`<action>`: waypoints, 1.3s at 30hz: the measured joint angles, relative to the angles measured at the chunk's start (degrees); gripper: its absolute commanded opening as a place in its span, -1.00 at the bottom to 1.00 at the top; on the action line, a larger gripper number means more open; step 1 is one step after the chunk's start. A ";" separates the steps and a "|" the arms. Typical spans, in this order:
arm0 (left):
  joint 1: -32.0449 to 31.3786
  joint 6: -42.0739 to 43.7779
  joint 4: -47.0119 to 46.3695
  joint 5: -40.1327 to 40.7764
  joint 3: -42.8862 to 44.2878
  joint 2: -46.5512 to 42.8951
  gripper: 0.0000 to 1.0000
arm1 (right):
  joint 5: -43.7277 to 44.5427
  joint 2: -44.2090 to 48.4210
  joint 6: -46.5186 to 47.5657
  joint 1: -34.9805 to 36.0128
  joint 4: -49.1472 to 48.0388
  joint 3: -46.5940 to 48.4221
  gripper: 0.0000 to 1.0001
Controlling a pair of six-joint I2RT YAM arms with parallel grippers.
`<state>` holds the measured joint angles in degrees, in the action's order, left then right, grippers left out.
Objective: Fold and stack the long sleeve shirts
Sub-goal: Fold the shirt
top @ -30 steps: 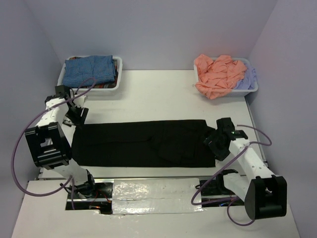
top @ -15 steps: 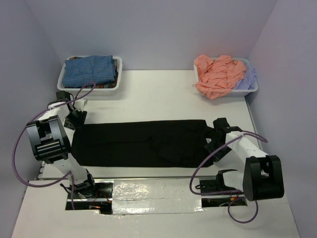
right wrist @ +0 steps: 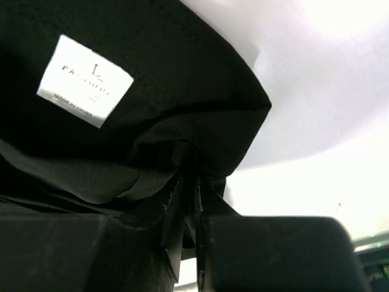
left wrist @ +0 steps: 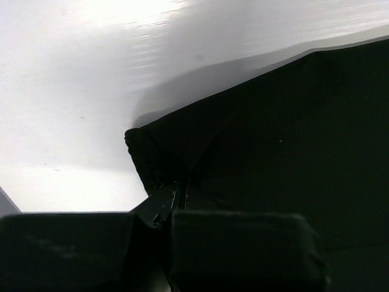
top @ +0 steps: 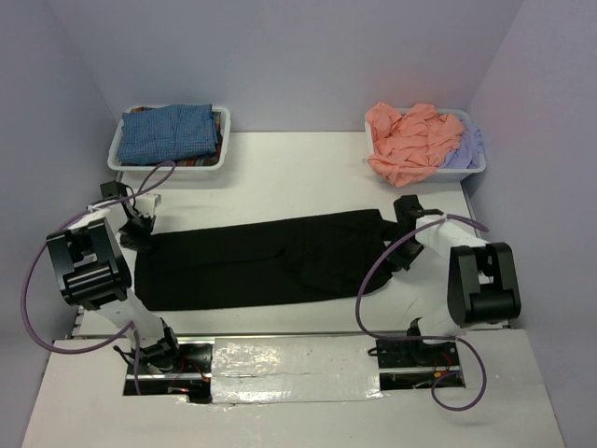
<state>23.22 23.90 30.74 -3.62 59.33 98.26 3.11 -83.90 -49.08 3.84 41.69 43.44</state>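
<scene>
Surface: I see a white table (top: 298, 177) boxed in by pale lilac walls. A shiny foil-like strip (top: 289, 369) runs along its near edge between the two arm bases.
Black shirt: the black shirt (top: 261, 266) lies just beyond that strip as a long band running left to right across the middle of the table. Its right end narrows and angles toward the far side.
Left gripper: my left gripper (top: 138, 227) sits at the shirt's far left corner. On the left wrist camera its jaws are pinched together on a fold of that black corner, with bare table beyond.
Right gripper: my right gripper (top: 403, 224) is at the shirt's right end, toward the near side. On the right wrist camera the jaws are clamped on a bunched black edge.
Label: a white size tag (right wrist: 85, 79) marked "L" shows on the cloth just past the right fingers.
Far left bin: a white bin (top: 140, 166) at the back left holds a folded blue-checked shirt (top: 173, 131).
Far right bin: another white bin (top: 457, 175) at the back right holds a rumpled salmon-pink shirt (top: 410, 140), with a pale lavender shirt (top: 466, 145) beside it on the right.
</scene>
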 measured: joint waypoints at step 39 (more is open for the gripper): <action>9.88 22.12 9.60 -2.82 -10.95 -10.51 -0.11 | 16.57 -53.59 24.90 15.63 11.85 79.52 -0.56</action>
<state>33.10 46.02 40.34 -6.44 48.38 87.74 19.68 -137.49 -24.18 19.46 53.54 122.96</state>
